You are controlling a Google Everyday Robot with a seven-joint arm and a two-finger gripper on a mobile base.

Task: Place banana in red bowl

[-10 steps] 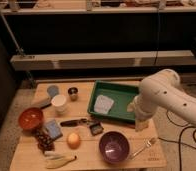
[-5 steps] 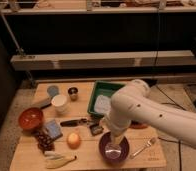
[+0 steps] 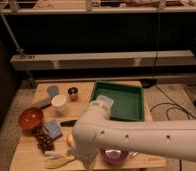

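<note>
The pale banana [image 3: 58,160] lies on the wooden table [image 3: 41,95] near its front left edge. The red bowl [image 3: 30,118] stands empty at the table's left side, behind the banana. My white arm [image 3: 141,137] sweeps in from the right across the table's front, and its rounded end [image 3: 86,147] hangs just right of the banana. The gripper is hidden behind that end of the arm, high over the front edge. Nothing shows as held.
Dark grapes [image 3: 43,141] lie between the bowl and the banana. An orange fruit [image 3: 69,140] and the purple bowl [image 3: 113,156] peek out from behind the arm. A green tray [image 3: 128,102] holding a white object [image 3: 104,102] sits at the back right. A white cup [image 3: 58,102], a small metal cup [image 3: 72,92] and a blue-grey sponge [image 3: 53,129] stand left of centre.
The arm has swung from the table's right side across the front to the left. It now covers most of the purple bowl and ends next to the banana.
</note>
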